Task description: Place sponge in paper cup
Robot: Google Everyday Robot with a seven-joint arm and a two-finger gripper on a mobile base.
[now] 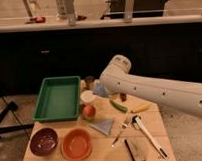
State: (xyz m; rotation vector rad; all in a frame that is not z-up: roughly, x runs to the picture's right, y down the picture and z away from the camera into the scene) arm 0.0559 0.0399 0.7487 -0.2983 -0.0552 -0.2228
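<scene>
The sponge (100,89) is a small blue-grey pad held at the end of my white arm, above the table. My gripper (101,88) is shut on it, mostly hidden under the arm's wrist. The paper cup (87,97) stands upright just left of and below the sponge, beside the green tray. The sponge is next to the cup's right rim, not inside it.
A green tray (57,98) lies at the left and a dark brown cup (89,80) behind the paper cup. An orange fruit (88,112), a pale blue folded cloth (102,126), two bowls (44,141) (76,144), a brown block (136,150) and utensils (146,134) lie in front.
</scene>
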